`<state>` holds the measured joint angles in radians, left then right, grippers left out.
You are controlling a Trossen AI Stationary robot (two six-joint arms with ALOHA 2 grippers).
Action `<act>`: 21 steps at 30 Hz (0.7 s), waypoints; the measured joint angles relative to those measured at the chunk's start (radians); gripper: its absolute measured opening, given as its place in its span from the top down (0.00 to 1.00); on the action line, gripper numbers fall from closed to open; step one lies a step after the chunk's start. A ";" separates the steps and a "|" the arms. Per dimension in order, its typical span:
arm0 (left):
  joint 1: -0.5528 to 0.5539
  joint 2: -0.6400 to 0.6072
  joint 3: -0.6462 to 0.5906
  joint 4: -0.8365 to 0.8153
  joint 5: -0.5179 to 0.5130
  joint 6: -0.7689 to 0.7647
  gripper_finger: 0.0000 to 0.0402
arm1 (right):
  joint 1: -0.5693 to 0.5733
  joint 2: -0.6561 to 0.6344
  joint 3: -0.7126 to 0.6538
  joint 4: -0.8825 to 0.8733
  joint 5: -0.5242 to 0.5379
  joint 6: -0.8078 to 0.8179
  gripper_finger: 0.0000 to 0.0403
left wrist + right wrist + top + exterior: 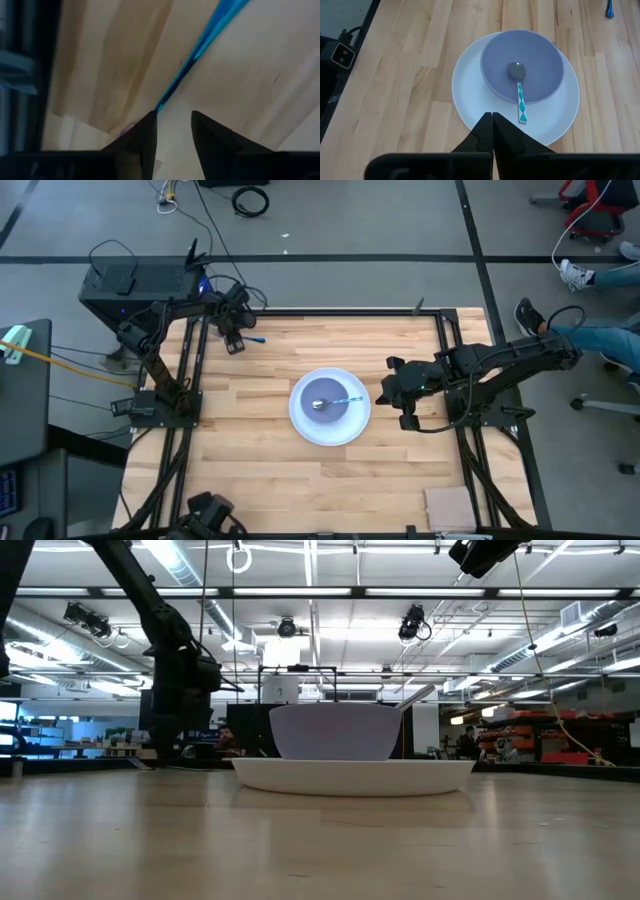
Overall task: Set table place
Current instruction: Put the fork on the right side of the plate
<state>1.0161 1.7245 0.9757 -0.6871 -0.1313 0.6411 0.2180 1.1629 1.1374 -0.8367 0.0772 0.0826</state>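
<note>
A white plate lies at the middle of the wooden table. A lavender bowl stands on it, with a spoon lying inside; the blue patterned handle rests over the bowl's rim. The teal-handled fork lies flat on the table near the far left corner. My left gripper is open right over the fork's head end; the teal handle runs out from beside one fingertip, and a bit of purple head shows by it. My right gripper is shut and empty, just right of the plate. My left gripper points down at the fork's head end, where the handle meets the head. The fork passes by one fingertip rather than through the gap. I cannot tell whether the finger touches it.
Black metal rails edge the table. A black box stands off the far left corner. A person's legs and shoes are beyond the right edge. A tan block lies at the near right corner.
</note>
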 joint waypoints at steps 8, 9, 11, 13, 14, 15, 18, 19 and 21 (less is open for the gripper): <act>0.015 0.000 0.023 0.029 -0.007 0.057 0.70 | 0.000 0.000 0.000 0.000 0.040 0.007 0.98; 0.015 0.002 0.023 0.029 -0.007 0.056 0.69 | 0.000 0.000 0.000 0.000 0.052 0.013 0.99; 0.017 0.012 0.023 0.029 -0.010 0.055 0.69 | 0.000 0.000 0.000 0.000 0.057 0.016 0.99; 0.022 0.027 0.023 0.027 -0.010 0.055 0.69 | 0.000 0.000 0.000 0.000 0.056 0.014 0.99; 0.022 0.040 0.024 0.029 -0.007 0.055 0.69 | 0.000 0.000 0.000 0.000 0.057 0.014 0.98; 0.022 0.053 0.021 0.033 0.002 0.054 0.69 | 0.000 0.000 0.000 0.000 0.056 0.015 0.98; 0.017 0.073 0.020 0.034 -0.009 0.056 0.70 | 0.000 0.000 0.000 -0.001 0.057 0.019 0.98; 0.009 0.076 0.019 0.032 -0.017 0.059 0.71 | 0.000 0.000 0.000 -0.001 0.057 0.019 0.99; -0.002 0.077 0.018 0.032 -0.031 0.070 0.72 | 0.000 0.000 0.000 -0.001 0.057 0.019 0.99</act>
<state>1.0141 1.8019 0.9942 -0.6555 -0.1625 0.7108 0.2180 1.1629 1.1374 -0.8376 0.1338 0.1017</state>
